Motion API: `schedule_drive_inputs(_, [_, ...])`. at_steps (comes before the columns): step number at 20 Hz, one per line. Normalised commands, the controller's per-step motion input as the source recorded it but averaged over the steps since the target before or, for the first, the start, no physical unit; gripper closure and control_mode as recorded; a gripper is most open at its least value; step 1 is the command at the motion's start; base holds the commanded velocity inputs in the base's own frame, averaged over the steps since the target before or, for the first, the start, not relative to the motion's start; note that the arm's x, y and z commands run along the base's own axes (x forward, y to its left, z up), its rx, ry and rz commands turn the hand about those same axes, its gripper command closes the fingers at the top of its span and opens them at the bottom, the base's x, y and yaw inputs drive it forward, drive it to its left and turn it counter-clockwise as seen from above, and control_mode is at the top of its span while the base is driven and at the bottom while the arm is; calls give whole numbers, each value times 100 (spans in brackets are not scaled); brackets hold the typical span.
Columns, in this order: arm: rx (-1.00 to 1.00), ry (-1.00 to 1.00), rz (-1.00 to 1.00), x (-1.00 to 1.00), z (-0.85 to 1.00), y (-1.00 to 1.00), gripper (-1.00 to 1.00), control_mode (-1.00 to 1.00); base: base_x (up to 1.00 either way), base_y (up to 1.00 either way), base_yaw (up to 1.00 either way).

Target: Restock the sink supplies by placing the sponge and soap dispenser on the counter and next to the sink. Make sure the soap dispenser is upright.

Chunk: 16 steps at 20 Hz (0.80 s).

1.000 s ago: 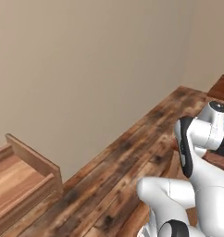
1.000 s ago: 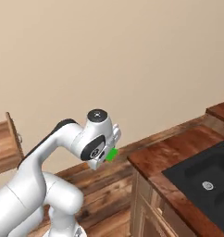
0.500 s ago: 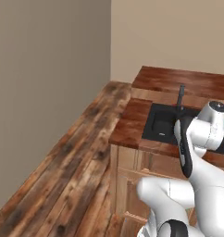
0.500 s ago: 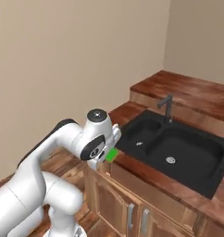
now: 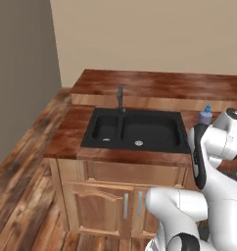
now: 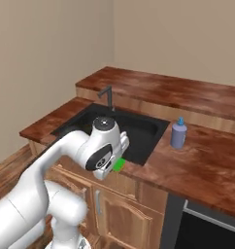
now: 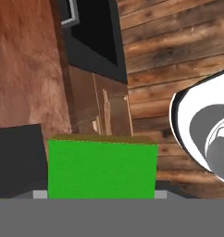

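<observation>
Reddish-brown wood counter (image 5: 154, 83) with a raised back ledge, lighter cabinet doors (image 5: 103, 208) below. Black double-basin sink (image 5: 137, 130) set in it, dark faucet (image 5: 120, 97) at the back edge. Soap dispenser (image 6: 178, 133) stands upright on the counter just right of the sink. Gripper (image 6: 117, 164) sits at the counter's front edge by the sink, jaws pinching the green sponge (image 7: 102, 170), held off the counter.
</observation>
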Motion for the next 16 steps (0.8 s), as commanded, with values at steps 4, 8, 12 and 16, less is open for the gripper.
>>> schedule_drive_inputs(4, [0, 0, 0, 0, 0, 0, 100, 100, 3, -60, -21])
schedule_drive_inputs(8, [0, 0, 0, 0, 0, 0, 100, 100, 23, -16, -10])
schedule_drive_inputs(12, [0, 0, 0, 0, 0, 0, 100, 100, 38, 0, -7])
schedule_drive_inputs(16, [0, 0, 0, 0, 0, 0, 100, 100, 55, 0, -3])
